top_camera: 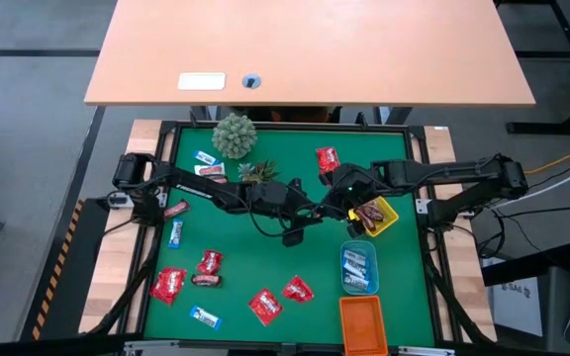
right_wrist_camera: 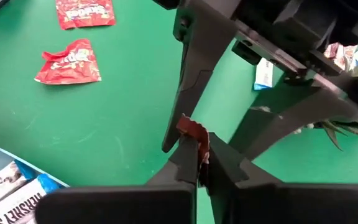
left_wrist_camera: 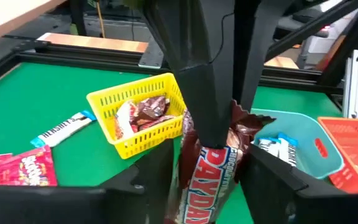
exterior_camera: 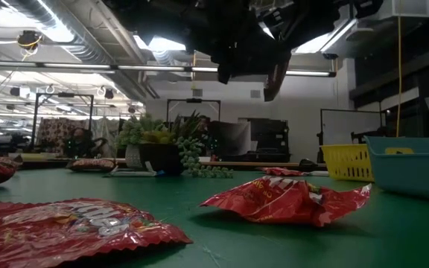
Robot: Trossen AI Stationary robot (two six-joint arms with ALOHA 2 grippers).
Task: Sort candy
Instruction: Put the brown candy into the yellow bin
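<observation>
Dark brown Payday mini bar nearest left wrist lens, upright between spread fingers of left tool, jaws loosened, not pinching. Right tool clenched on bar's torn maroon wrapper end, mid-air above green surface. Both tools tip to tip at centre. Just beyond: yellow plastic basket with brown bars, light-blue tray with blue-and-white wrappers. Shiny red packets mostly in close pairs.

three trays, two plants, six red packets
</observation>
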